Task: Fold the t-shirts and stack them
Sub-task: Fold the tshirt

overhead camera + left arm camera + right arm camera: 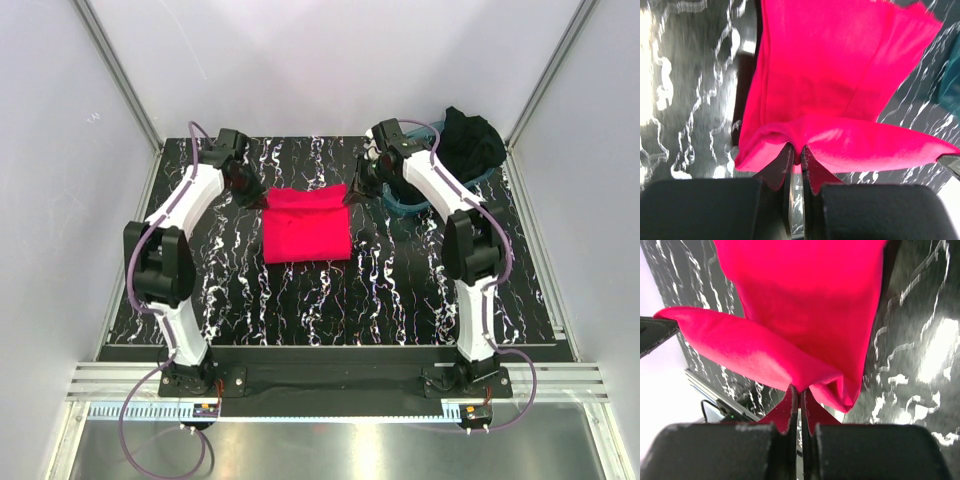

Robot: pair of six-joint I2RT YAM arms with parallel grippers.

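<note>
A pinkish-red t-shirt lies part-folded in the middle of the marbled table. Its far edge is lifted off the surface between the two arms. My left gripper is shut on the far-left corner of the red t-shirt, cloth pinched between the fingertips. My right gripper is shut on the far-right corner of the same shirt, with cloth nipped between its jaws. A black t-shirt is bunched on the teal tub at the back right.
The clear teal tub stands at the back right, close behind my right arm. The black marbled table is bounded by white walls on three sides. An aluminium rail runs along the near edge.
</note>
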